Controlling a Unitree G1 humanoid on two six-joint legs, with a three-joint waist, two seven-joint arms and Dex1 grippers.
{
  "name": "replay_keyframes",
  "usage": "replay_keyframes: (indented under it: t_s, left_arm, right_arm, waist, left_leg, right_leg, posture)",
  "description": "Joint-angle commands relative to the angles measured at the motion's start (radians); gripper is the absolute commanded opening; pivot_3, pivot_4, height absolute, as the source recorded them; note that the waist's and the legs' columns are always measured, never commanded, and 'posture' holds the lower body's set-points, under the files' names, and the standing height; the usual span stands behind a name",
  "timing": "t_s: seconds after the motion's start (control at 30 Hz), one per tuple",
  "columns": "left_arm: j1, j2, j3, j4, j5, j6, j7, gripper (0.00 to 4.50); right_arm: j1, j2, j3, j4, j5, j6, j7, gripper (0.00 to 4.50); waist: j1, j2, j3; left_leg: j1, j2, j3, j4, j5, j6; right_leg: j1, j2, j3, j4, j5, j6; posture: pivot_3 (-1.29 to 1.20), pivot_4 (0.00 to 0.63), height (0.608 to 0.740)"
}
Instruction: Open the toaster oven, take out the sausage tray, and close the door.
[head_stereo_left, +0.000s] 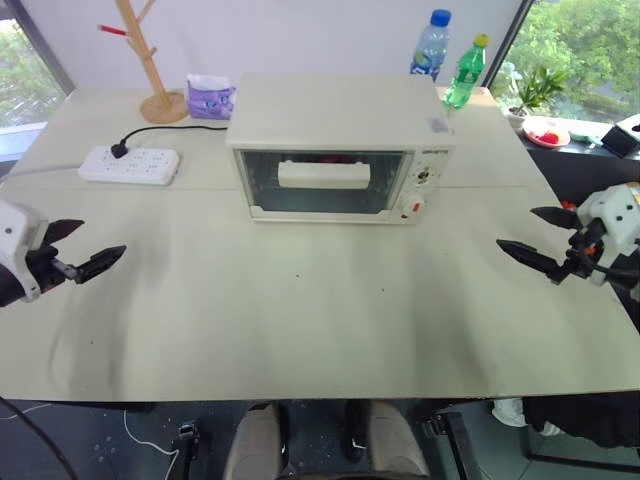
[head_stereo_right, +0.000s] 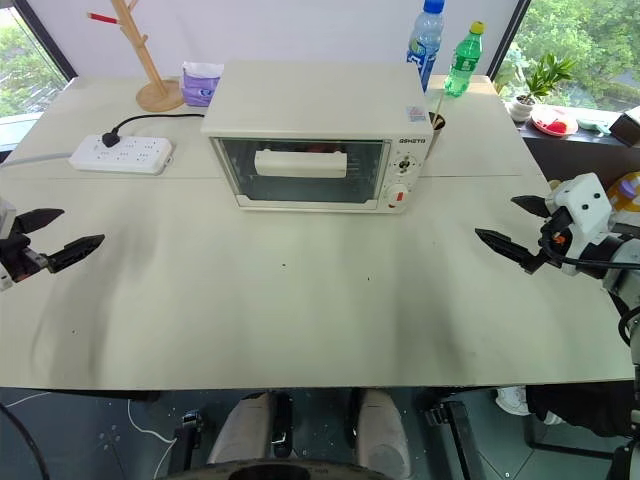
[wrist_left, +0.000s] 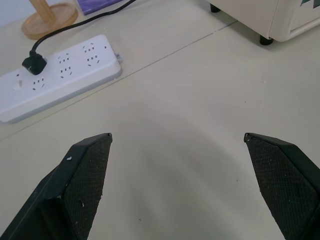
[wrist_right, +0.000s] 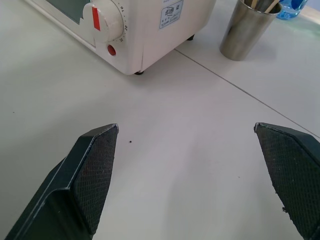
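Observation:
The cream-white toaster oven (head_stereo_left: 340, 110) stands at the back middle of the table (head_stereo_left: 320, 310). Its glass door (head_stereo_left: 322, 195) is shut, with the wide bar handle (head_stereo_left: 322, 175) across the glass. The sausage tray is hidden behind the door; only a faint red patch shows through the glass. My left gripper (head_stereo_left: 103, 237) hovers open over the table's left side, well left of the oven. My right gripper (head_stereo_left: 516, 227) hovers open over the right side, pointing inward. In the right wrist view, my right gripper (wrist_right: 185, 125) faces the oven's knob panel (wrist_right: 107, 20), with nothing between its fingers.
A white power strip (head_stereo_left: 130, 165) with a black plug lies left of the oven. Behind it stand a wooden rack (head_stereo_left: 155, 70) and a purple tissue pack (head_stereo_left: 210, 98). Two bottles (head_stereo_left: 465, 72) and a metal cup (wrist_right: 248, 27) stand at the oven's right rear.

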Motion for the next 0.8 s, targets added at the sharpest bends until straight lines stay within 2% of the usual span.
replay_keyframes:
  t_s: [0.03, 0.6, 0.8]
  left_arm:
    - [0.000, 0.009, 0.036, -0.014, -0.007, -0.010, -0.006, 4.50]
    - [-0.022, 0.013, 0.048, -0.032, -0.046, 0.069, -0.003, 4.50]
    - [-0.111, 0.042, 0.012, -0.182, -0.197, 0.231, -0.100, 4.50]
  right_arm:
    - [-0.013, -0.003, -0.027, -0.026, 0.009, -0.003, -0.008, 4.46]
    - [-0.048, 0.012, -0.012, -0.048, 0.023, 0.043, -0.030, 4.46]
    - [-0.123, 0.000, 0.040, -0.142, 0.104, 0.147, 0.026, 4.46]
  waist:
    - [0.000, 0.000, 0.000]
    - [-0.001, 0.000, 0.000]
    - [0.001, 0.000, 0.000]
  left_leg:
    - [0.000, 0.000, 0.000, 0.000, 0.000, 0.000]
    - [0.000, 0.000, 0.000, 0.000, 0.000, 0.000]
    - [0.000, 0.000, 0.000, 0.000, 0.000, 0.000]
  right_leg:
    - [0.000, 0.000, 0.000, 0.000, 0.000, 0.000]
    - [0.000, 0.000, 0.000, 0.000, 0.000, 0.000]
    - [0.000, 0.000, 0.000, 0.000, 0.000, 0.000]
  posture:
    - [0.00, 0.150, 0.722]
    - [0.00, 0.150, 0.722]
    - [0.00, 0.150, 0.722]
